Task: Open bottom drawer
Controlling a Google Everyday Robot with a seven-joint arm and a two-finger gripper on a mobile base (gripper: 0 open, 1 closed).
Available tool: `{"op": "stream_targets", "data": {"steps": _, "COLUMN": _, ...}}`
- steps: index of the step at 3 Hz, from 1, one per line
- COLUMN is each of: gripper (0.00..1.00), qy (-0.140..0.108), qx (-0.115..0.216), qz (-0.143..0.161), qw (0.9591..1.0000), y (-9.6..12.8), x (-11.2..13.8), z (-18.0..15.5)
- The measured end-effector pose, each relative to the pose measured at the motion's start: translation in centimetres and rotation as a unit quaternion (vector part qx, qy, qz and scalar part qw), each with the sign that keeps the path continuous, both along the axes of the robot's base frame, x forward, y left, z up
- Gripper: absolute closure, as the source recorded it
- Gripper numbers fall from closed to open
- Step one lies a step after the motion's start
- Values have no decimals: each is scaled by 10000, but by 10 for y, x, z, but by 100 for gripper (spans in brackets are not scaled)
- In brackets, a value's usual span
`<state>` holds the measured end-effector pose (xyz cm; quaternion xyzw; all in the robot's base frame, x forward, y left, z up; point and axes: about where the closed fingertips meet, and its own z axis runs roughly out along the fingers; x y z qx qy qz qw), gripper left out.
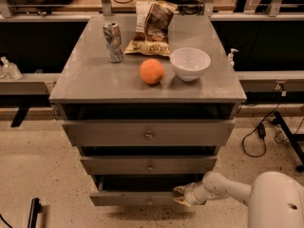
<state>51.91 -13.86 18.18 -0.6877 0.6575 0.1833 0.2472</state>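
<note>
The grey cabinet (147,94) has three drawer fronts. The bottom drawer (133,198) is the thinnest and lowest one, with a small round knob (150,201) at its centre. It stands pulled out a little, with a dark gap above its front. My gripper (179,195) is at the right part of that drawer's top edge, its fingertips at the rim. The white arm (228,190) reaches in from the lower right.
On the cabinet top stand a soda can (113,42), a chip bag (151,27), an orange (151,71) and a white bowl (190,63). Cables (261,132) lie on the speckled floor to the right. A dark object (33,213) lies at the lower left.
</note>
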Motion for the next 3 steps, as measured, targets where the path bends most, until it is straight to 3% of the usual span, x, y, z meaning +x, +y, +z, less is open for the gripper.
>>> {"op": "stream_targets", "data": {"steps": 1, "gripper": 85, "qy": 0, "qx": 0, "qz": 0, "qw": 10000, "y": 0, "x": 0, "z": 0}}
{"op": "stream_targets", "data": {"steps": 3, "gripper": 38, "qy": 1, "qx": 0, "qz": 0, "qw": 10000, "y": 0, "x": 0, "z": 0}}
